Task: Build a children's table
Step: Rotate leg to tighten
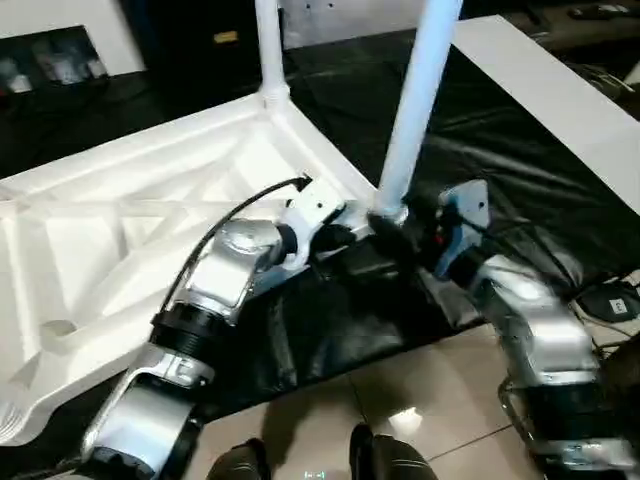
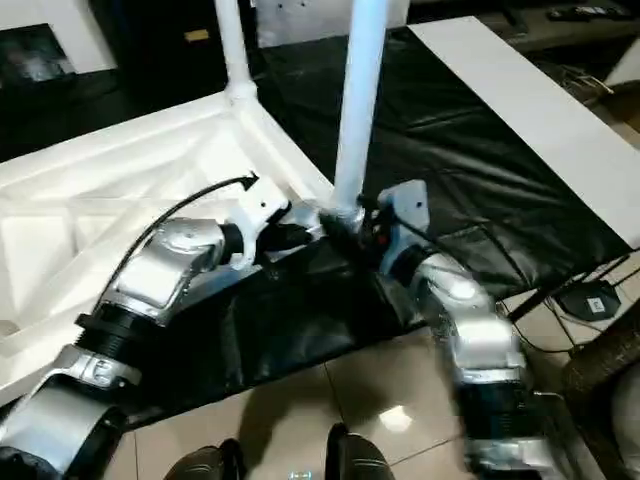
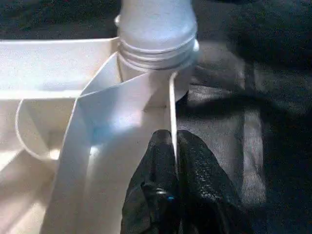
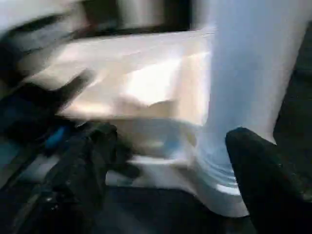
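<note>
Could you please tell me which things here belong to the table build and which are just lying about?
Job in hand:
- white table top, underside up
- near leg in its corner socket
- far leg

Lying about:
- black table cover
- white board
- cables

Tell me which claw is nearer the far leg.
Left. The left claw sits on the tabletop's rim, the far leg's side; the right claw is beyond the near leg.

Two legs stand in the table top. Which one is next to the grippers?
The near leg, standing in the corner socket closest to the robot. Both the left gripper and right gripper sit at its base. The far leg stands in the corner behind, away from them.
</note>
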Motion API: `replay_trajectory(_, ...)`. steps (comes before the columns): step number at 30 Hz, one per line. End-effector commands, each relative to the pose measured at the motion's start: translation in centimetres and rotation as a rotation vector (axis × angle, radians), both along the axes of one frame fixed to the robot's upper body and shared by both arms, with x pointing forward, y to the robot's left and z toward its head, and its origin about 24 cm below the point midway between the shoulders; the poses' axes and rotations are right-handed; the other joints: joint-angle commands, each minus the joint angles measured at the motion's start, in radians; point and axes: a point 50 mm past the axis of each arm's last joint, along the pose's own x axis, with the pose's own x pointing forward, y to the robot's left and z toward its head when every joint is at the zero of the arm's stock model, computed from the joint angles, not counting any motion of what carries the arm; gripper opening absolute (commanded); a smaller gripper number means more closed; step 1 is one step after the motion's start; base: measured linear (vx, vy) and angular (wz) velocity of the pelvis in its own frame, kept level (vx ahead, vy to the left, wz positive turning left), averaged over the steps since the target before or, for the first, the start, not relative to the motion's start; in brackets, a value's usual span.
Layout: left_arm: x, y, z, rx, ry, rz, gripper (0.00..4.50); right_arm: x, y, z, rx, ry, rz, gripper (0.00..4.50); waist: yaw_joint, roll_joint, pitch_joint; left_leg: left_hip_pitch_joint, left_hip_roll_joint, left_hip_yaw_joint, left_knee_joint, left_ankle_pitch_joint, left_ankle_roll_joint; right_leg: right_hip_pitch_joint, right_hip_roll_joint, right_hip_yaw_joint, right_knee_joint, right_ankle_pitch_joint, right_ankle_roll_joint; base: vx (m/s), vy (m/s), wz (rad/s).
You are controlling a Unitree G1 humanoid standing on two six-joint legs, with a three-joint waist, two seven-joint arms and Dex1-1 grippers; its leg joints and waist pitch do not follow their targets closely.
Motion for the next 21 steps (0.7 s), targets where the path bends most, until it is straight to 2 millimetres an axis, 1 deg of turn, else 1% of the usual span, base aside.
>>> replay_trajectory(1, -1.0, 1.3, -2.6, 0.104, 0.107, -0.067, 0.00, -0.5, -0.8, 1.2, 0.008, -0.032, 0.081, 4.26, 0.011, -0.016, -0.062, 0.002, 0.048, -0.023, -0.050, -0.106, 0.179, 0.070, -0.086, 0.054, -0.066, -0.318, -0.174, 0.000, 0.000, 0.00)
replay_trajectory(2, -1.2, 1.6, -2.6, 0.122, 0.106, -0.099, 0.00, -0.6, -1.2, 1.3, -0.007, -0.032, 0.108, 4.33, 0.009, -0.016, -0.060, 0.006, 0.050, -0.021, -0.049, -0.122, 0.173, 0.066, -0.085, 0.052, -0.070, -0.327, -0.182, 0.000, 0.000, 0.00)
replay_trajectory(3, -1.3, 2.1, -2.6, 0.145, 0.116, -0.121, 0.00, -0.9, -1.7, 1.5, -0.021, -0.023, 0.146, 4.40, 0.009, -0.017, -0.059, 0.005, 0.050, -0.023, -0.051, -0.134, 0.164, 0.069, -0.086, 0.051, -0.069, -0.341, -0.185, 0.000, 0.000, 0.00)
replay_trajectory(4, -1.4, 2.4, -2.6, 0.161, 0.124, -0.136, 0.00, -1.1, -2.1, 1.6, -0.030, -0.015, 0.176, 4.46, 0.009, -0.017, -0.058, 0.007, 0.051, -0.024, -0.051, -0.141, 0.160, 0.068, -0.087, 0.052, -0.069, -0.347, -0.190, 0.000, 0.000, 0.00)
replay_trajectory(5, -1.6, 2.8, -2.6, 0.181, 0.130, -0.182, 0.00, -1.3, -2.5, 1.7, -0.052, -0.007, 0.213, 4.46, 0.010, -0.017, -0.058, 0.009, 0.053, -0.024, -0.052, -0.143, 0.157, 0.067, -0.088, 0.053, -0.069, -0.348, -0.193, 0.000, 0.000, 0.00)
replay_trajectory(6, -1.8, 3.3, -2.6, 0.207, 0.135, -0.231, 0.00, -1.5, -2.9, 1.8, -0.077, 0.003, 0.253, 4.46, 0.011, -0.020, -0.056, 0.009, 0.053, -0.024, -0.053, -0.149, 0.152, 0.067, -0.089, 0.053, -0.071, -0.363, -0.192, 0.000, 0.000, 0.00)
replay_trajectory(7, -2.2, 3.7, -2.4, 0.225, 0.138, -0.305, 0.00, -1.7, -3.3, 1.9, -0.111, 0.003, 0.290, 4.46, 0.013, -0.020, -0.056, 0.010, 0.054, -0.024, -0.053, -0.151, 0.149, 0.068, -0.090, 0.055, -0.070, -0.368, -0.192, 0.000, 0.000, 0.00)
replay_trajectory(8, -2.2, 3.7, -2.4, 0.225, 0.138, -0.305, 0.00, -1.7, -3.3, 1.9, -0.111, 0.003, 0.290, 4.46, 0.015, -0.018, -0.056, 0.010, 0.055, -0.025, -0.053, -0.148, 0.147, 0.067, -0.091, 0.055, -0.069, -0.366, -0.193, 0.000, 0.000, 0.00)
replay_trajectory(10, -2.9, 4.5, -2.2, 0.269, 0.148, -0.428, 0.00, -1.9, -3.9, 2.1, -0.152, 0.033, 0.380, 4.46, 0.019, -0.018, -0.057, 0.015, 0.058, -0.023, -0.053, -0.140, 0.143, 0.066, -0.091, 0.057, -0.064, -0.330, -0.210, 0.000, 0.000, 0.00)
replay_trajectory(11, -3.1, 4.7, -2.0, 0.280, 0.149, -0.485, 0.00, -2.0, -4.0, 2.2, -0.172, 0.036, 0.418, 4.46, 0.019, -0.023, -0.055, 0.014, 0.056, -0.021, -0.052, -0.141, 0.145, 0.065, -0.090, 0.058, -0.066, -0.325, -0.213, 0.000, 0.000, 0.00)
replay_trajectory(12, -3.3, 4.8, -1.9, 0.297, 0.146, -0.528, 0.00, -2.0, -3.9, 2.3, -0.193, 0.034, 0.452, 4.46, 0.022, -0.022, -0.056, 0.014, 0.057, -0.020, -0.052, -0.136, 0.145, 0.067, -0.092, 0.059, -0.062, -0.317, -0.218, 0.000, 0.000, 0.00)
replay_trajectory(13, -3.5, 4.9, -1.7, 0.311, 0.146, -0.577, 0.00, -1.9, -3.9, 2.3, -0.218, 0.033, 0.493, 4.46, 0.027, -0.023, -0.057, 0.015, 0.058, -0.019, -0.050, -0.128, 0.145, 0.067, -0.092, 0.058, -0.060, -0.309, -0.220, 0.000, 0.000, 0.00)
replay_trajectory(14, -3.6, 4.8, -1.6, 0.314, 0.146, -0.592, 0.00, -1.9, -3.9, 2.2, -0.226, 0.034, 0.507, 4.46, 0.031, -0.022, -0.058, 0.014, 0.061, -0.018, -0.050, -0.112, 0.145, 0.066, -0.091, 0.057, -0.054, -0.284, -0.228, 0.000, 0.000, 0.00)
replay_trajectory(15, -3.7, 4.7, -1.5, 0.315, 0.145, -0.622, 0.00, -1.8, -3.7, 2.2, -0.234, 0.036, 0.536, 4.46, 0.032, -0.023, -0.057, 0.014, 0.061, -0.017, -0.049, -0.107, 0.146, 0.066, -0.090, 0.057, -0.053, -0.275, -0.232, 0.000, 0.000, 0.00)
replay_trajectory(16, -3.7, 4.7, -1.5, 0.315, 0.145, -0.622, 0.00, -1.8, -3.7, 2.2, -0.234, 0.036, 0.536, 4.46, 0.035, -0.021, -0.058, 0.017, 0.062, -0.016, -0.049, -0.101, 0.146, 0.065, -0.090, 0.057, -0.051, -0.262, -0.239, 0.000, 0.000, 0.00)
replay_trajectory(17, -3.7, 4.7, -1.5, 0.315, 0.145, -0.622, 0.00, -1.8, -3.7, 2.2, -0.234, 0.036, 0.536, 4.30, 0.041, -0.021, -0.058, 0.018, 0.064, -0.015, -0.048, -0.093, 0.146, 0.064, -0.090, 0.058, -0.048, -0.245, -0.246, 0.000, 0.000, 0.00)
replay_trajectory(18, -3.8, 4.6, -1.3, 0.316, 0.143, -0.654, 0.00, -1.7, -3.5, 2.1, -0.238, 0.040, 0.570, 4.30, 0.044, -0.021, -0.059, 0.019, 0.065, -0.015, -0.047, -0.090, 0.147, 0.065, -0.090, 0.059, -0.046, -0.237, -0.249, 0.000, 0.000, 0.00)
replay_trajectory(19, -3.9, 4.3, -0.9, 0.312, 0.135, -0.710, 0.00, -1.7, -3.0, 1.9, -0.234, 0.054, 0.636, 4.30, 0.046, -0.024, -0.062, 0.017, 0.064, -0.015, -0.046, -0.078, 0.152, 0.067, -0.090, 0.057, -0.042, -0.219, -0.257, 0.000, 0.000, 0.00)
replay_trajectory(20, -4.0, 4.1, -0.8, 0.313, 0.128, -0.724, 0.00, -1.7, -2.7, 1.8, -0.228, 0.059, 0.660, 4.30, 0.047, -0.026, -0.061, 0.017, 0.064, -0.014, -0.046, -0.074, 0.157, 0.067, -0.091, 0.058, -0.040, -0.209, -0.262, 0.000, 0.000, 0.00)
replay_trajectory(21, -4.0, 4.1, -0.8, 0.313, 0.126, -0.729, 0.00, -1.7, -2.6, 1.8, -0.226, 0.061, 0.669, 4.16, 0.048, -0.026, -0.061, 0.017, 0.063, -0.014, -0.045, -0.072, 0.160, 0.067, -0.090, 0.057, -0.039, -0.206, -0.265, 0.000, 0.000, 0.00)
